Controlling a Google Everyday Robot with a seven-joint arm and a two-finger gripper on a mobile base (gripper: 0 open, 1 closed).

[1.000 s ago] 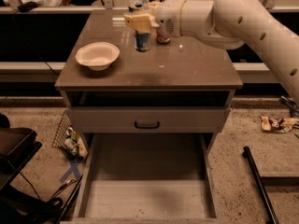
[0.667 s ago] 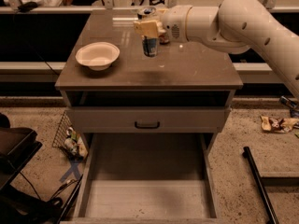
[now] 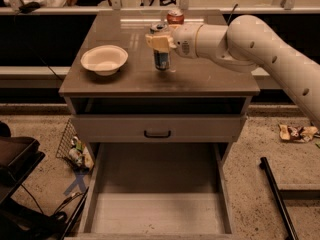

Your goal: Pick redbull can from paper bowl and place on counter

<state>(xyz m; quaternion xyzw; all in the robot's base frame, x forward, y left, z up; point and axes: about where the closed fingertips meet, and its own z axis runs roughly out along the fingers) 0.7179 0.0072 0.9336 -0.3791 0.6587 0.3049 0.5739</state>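
Note:
The redbull can (image 3: 161,59), slim with silver and blue sides, stands upright with its base at or just above the counter (image 3: 200,79), right of the paper bowl. My gripper (image 3: 160,41) reaches in from the right and is shut on the can's upper part. The white paper bowl (image 3: 104,59) sits empty on the counter's left side, well apart from the can.
An orange-red soda can (image 3: 175,17) stands near the middle of the counter, behind my gripper. The cabinet's bottom drawer (image 3: 157,204) is pulled out and open below. A closed drawer with a black handle (image 3: 157,133) sits above it. Litter lies on the floor at both sides.
My gripper has carried the redbull can a little to the right and toward the front of the counter, lowering it. The paper bowl has not moved.

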